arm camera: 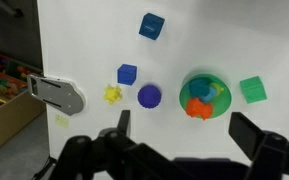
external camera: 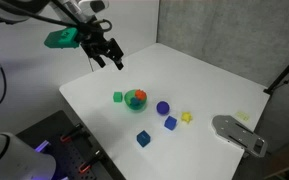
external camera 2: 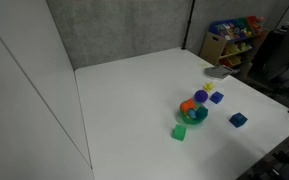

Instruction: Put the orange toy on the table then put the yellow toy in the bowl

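Gripper (external camera: 106,55) is held open & empty, raised above the table (external camera: 214,70). Orange toy (arm camera: 196,108) is seen in the bowl (arm camera: 222,80), by its rim. Yellow toy (arm camera: 112,95) is apart on the table. Both are judged light, rigid, lumpy. A pinch across the widest part is advised, as the bowl may slide.

You're in what looks like a research lab: a white bench (external camera 2: 134,90) walled by grey partition panels (external camera 2: 114,30), with a shelf of colourful toy bins (external camera 2: 232,40) nearby.
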Robot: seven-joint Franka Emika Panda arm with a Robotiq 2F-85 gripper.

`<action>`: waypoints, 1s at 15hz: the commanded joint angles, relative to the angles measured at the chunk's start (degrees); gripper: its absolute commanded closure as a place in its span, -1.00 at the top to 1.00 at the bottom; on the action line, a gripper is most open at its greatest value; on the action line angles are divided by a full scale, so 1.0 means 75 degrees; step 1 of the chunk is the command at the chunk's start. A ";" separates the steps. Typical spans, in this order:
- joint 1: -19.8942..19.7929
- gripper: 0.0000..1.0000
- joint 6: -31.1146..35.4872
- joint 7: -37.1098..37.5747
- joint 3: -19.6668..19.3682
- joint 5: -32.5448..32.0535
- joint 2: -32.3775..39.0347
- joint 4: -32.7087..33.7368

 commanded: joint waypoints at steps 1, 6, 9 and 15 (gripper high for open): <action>0.0026 1.00 -0.0019 0.0015 -0.0021 -0.0016 0.0002 0.0012; 0.0053 1.00 0.0027 0.0074 -0.0048 0.0096 0.0291 0.0239; 0.0138 1.00 0.0005 0.0050 -0.0113 0.0310 0.0658 0.0513; 0.0402 1.00 0.0059 -0.0076 -0.0238 0.1078 0.1962 0.1419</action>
